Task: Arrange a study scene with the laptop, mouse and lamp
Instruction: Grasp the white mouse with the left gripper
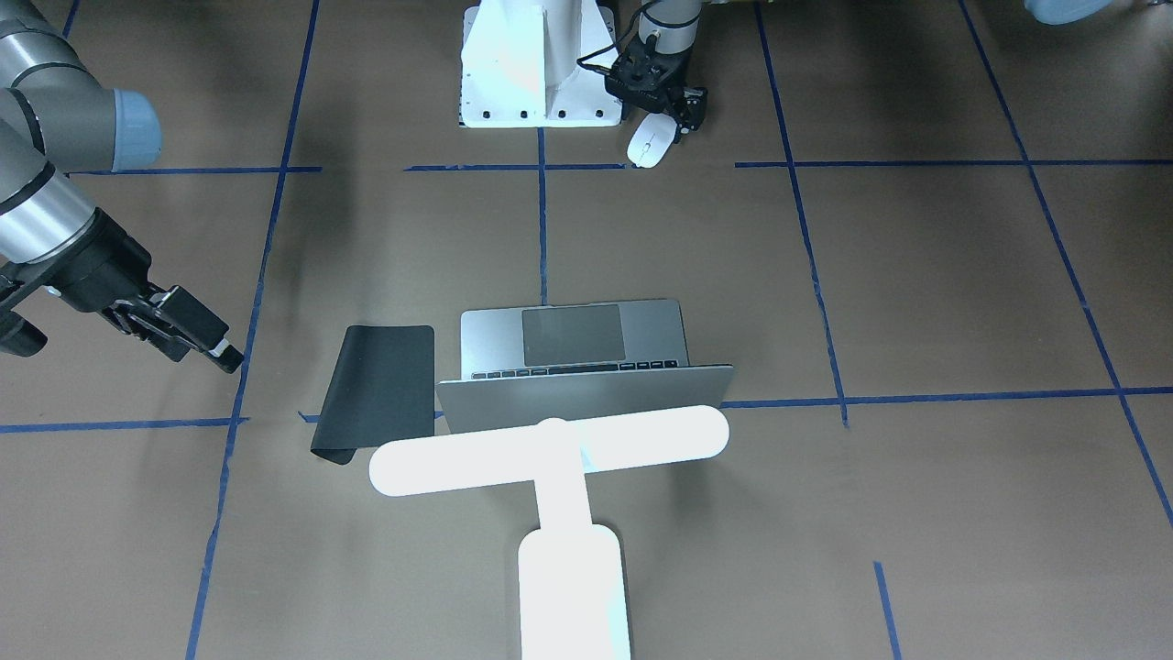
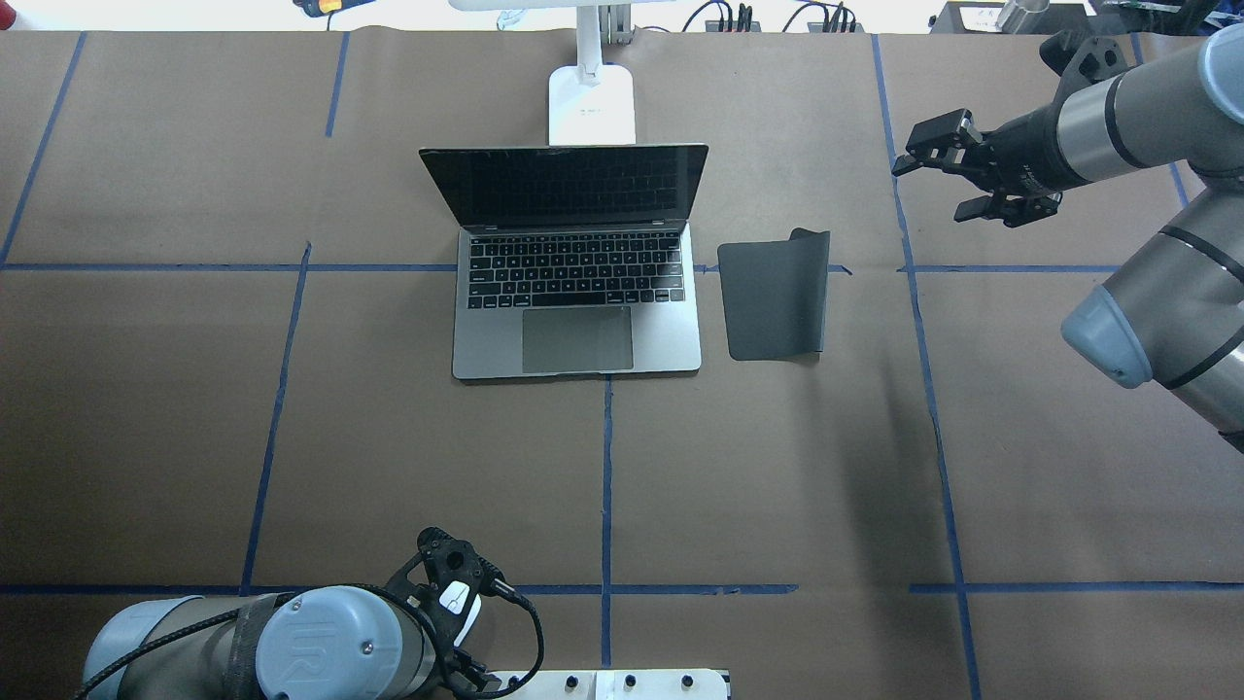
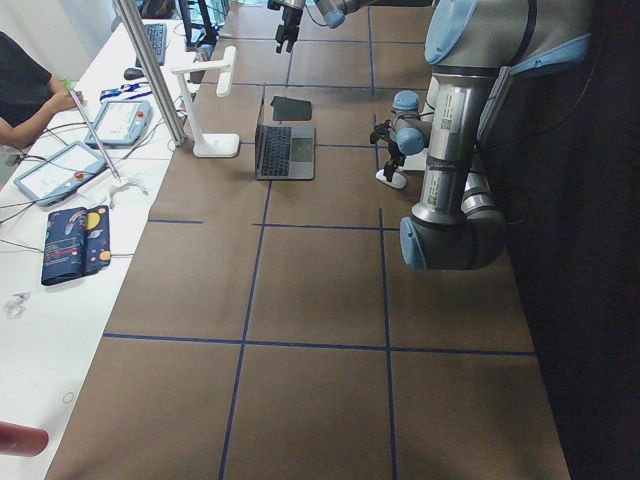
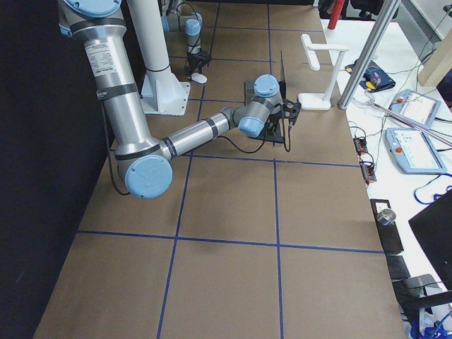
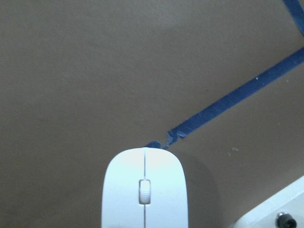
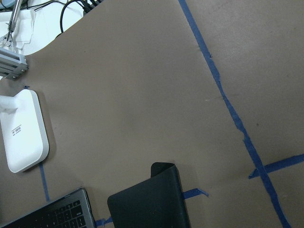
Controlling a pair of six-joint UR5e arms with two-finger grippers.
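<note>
The laptop [image 1: 573, 335] [image 2: 578, 292] stands open at the table's middle. The lit white lamp [image 1: 550, 449] stands behind it, its base [image 2: 591, 102] [image 6: 23, 133] on the far side. The white mouse [image 1: 651, 142] [image 2: 459, 603] [image 5: 145, 190] lies by the robot's pedestal, its nose on a blue tape line. My left gripper [image 1: 676, 115] [image 2: 452, 583] is down over the mouse's rear end and is open. My right gripper [image 1: 215, 344] [image 2: 933, 185] is open and empty, in the air to the right of the black mat.
A black mat [image 1: 380, 390] [image 2: 775, 297] [image 6: 147, 202] lies right of the laptop, its far corner curled up. The white flared pedestal [image 1: 536, 73] stands close to the mouse. Blue tape lines cross the brown table. Operators' things lie on the side bench [image 3: 70, 170].
</note>
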